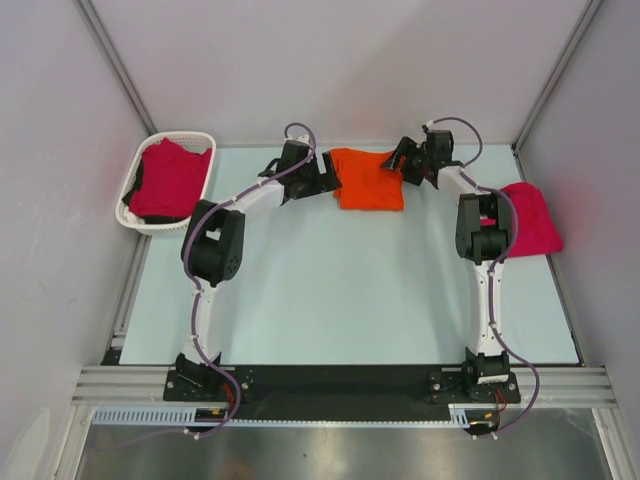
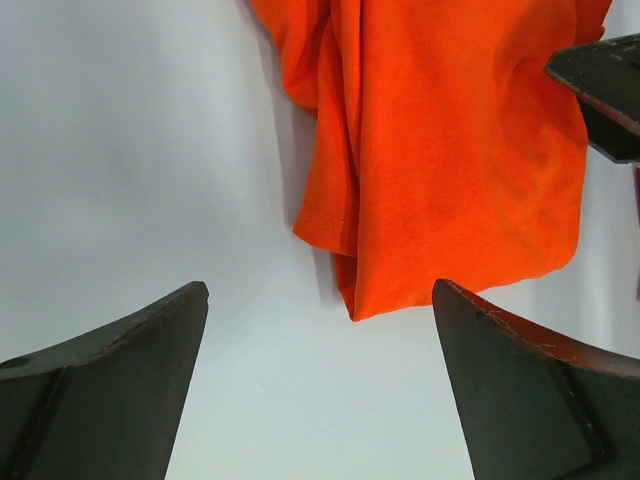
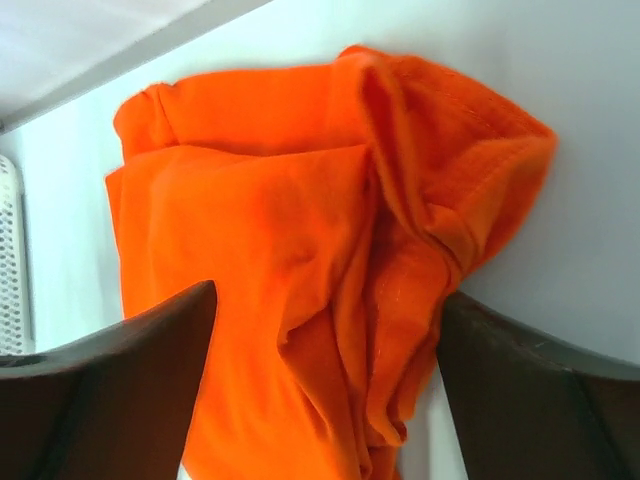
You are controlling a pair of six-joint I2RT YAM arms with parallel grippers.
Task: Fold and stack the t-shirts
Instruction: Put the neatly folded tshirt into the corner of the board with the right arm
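A bright orange t-shirt (image 1: 368,180) lies roughly folded at the far middle of the table. My left gripper (image 1: 327,181) sits at its left edge, open. In the left wrist view the jaws (image 2: 320,290) stand wide over bare table, and a corner of the orange t-shirt (image 2: 450,150) lies just ahead of them. My right gripper (image 1: 400,166) is at the shirt's right top corner. Its jaws (image 3: 325,300) are open, straddling a bunched fold of the orange t-shirt (image 3: 300,250). One crimson-pink t-shirt (image 1: 168,180) fills the basket, and another crimson-pink t-shirt (image 1: 530,218) lies folded at the right.
The white lattice basket (image 1: 203,137) stands at the far left, partly over the table edge; its wall (image 3: 8,260) shows in the right wrist view. Grey walls close in the back and sides. The right gripper's finger (image 2: 600,90) shows in the left wrist view.
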